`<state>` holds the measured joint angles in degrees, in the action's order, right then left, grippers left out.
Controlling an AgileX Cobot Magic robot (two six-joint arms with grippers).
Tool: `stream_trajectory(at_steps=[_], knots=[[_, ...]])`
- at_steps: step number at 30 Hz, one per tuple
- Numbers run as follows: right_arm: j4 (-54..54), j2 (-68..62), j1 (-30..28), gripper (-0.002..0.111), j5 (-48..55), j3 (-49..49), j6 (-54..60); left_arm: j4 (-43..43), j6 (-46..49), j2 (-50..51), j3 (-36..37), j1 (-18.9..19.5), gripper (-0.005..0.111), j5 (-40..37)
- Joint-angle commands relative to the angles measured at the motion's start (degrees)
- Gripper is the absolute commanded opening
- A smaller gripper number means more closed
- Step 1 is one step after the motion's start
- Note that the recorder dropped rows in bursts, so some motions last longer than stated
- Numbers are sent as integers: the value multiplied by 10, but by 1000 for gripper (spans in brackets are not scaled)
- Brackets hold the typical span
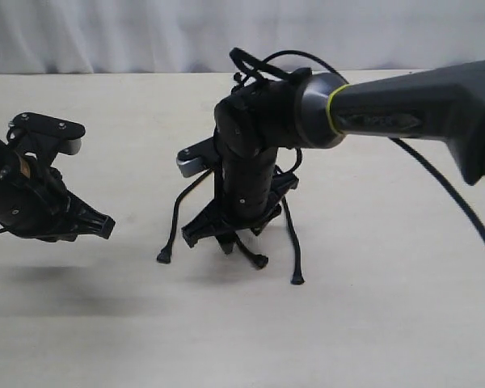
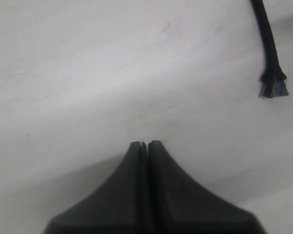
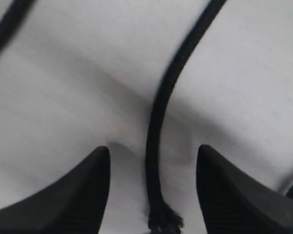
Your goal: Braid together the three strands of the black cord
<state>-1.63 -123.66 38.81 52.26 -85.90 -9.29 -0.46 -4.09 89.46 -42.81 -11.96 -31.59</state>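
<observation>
Around the middle strand (image 3: 176,66), the right gripper (image 3: 154,150) stands apart and should squeeze gently; the left gripper (image 2: 144,144), at 9 o'clock, is pressed together.

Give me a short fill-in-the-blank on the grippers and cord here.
1. The left gripper is ___, holding nothing.
2. The right gripper is open, with one strand lying ___ its fingers.
3. In the exterior view, the black cord shows ___ loose tips on the table.
Missing words: shut; between; three.
</observation>
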Motion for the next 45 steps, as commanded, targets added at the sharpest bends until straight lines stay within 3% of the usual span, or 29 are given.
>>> stream_trajectory(at_steps=[1,3,5,10,14,22,26,30,33,36,40,41,45], knots=[[-15,-22,-3,33,14,0,-2,-7,-3,-3,3,-1,0,4],[-22,-22,-3,10,14,0,0,-5,-3,-3,3,-1,0,2],[-22,-13,-3,4,18,0,12,-7,-3,-3,3,-1,0,1],[-27,38,-41,4,30,0,17,-7,-3,-3,3,-1,0,-1],[-27,52,-115,4,42,14,41,-22,-4,-3,3,-9,0,-11],[43,45,-212,6,-15,90,60,-22,-11,-3,-16,-115,0,-34],[69,41,-224,28,-13,101,39,-22,-36,-2,-50,-165,0,-39],[101,63,-237,45,-25,101,37,-19,-33,0,-100,-205,13,-69],[151,92,-264,45,-12,101,66,-17,-31,33,-167,-221,25,-112],[192,120,-302,45,0,105,90,-18,-31,108,-253,-221,26,-194],[198,168,-345,45,-16,137,93,-24,-15,214,-367,-236,26,-229],[198,192,-367,45,-30,161,97,-43,15,267,-424,-253,30,-243],[198,222,-404,45,-41,199,105,-50,16,351,-516,-281,53,-282]])
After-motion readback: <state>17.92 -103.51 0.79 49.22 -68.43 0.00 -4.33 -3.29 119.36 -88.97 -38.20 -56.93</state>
